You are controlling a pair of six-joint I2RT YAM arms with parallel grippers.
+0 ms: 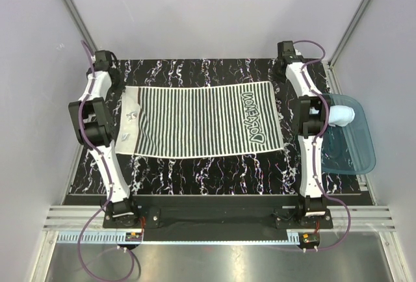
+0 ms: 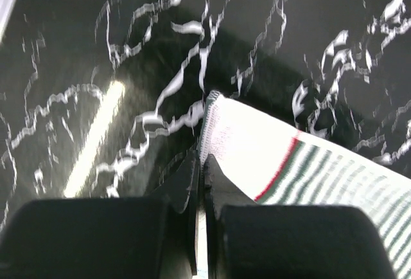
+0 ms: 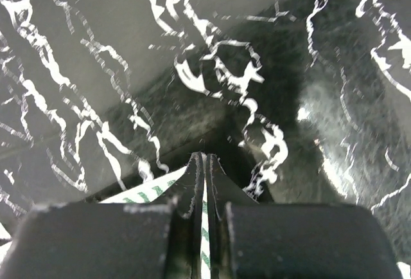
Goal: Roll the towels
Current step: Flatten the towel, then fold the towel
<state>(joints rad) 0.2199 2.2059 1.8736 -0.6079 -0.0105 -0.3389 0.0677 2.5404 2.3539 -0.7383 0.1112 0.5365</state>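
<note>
The striped towel (image 1: pixel 198 121) lies spread flat across the middle of the black marbled table (image 1: pixel 214 171), with dark lettering near its right end. My left gripper (image 1: pixel 121 87) is shut on the towel's far left corner, seen in the left wrist view (image 2: pixel 203 163) with the towel's white end and red line (image 2: pixel 270 157) beside it. My right gripper (image 1: pixel 281 86) is shut on the far right corner; the right wrist view (image 3: pixel 204 161) shows striped cloth (image 3: pixel 144 193) pinched between the jaws. The white towel (image 1: pixel 342 114) sits rolled in the tray.
A translucent blue plastic tray (image 1: pixel 356 152) stands at the table's right edge, beside the right arm. Grey walls close in on both sides and the back. A metal rail (image 1: pixel 214 217) runs along the near edge.
</note>
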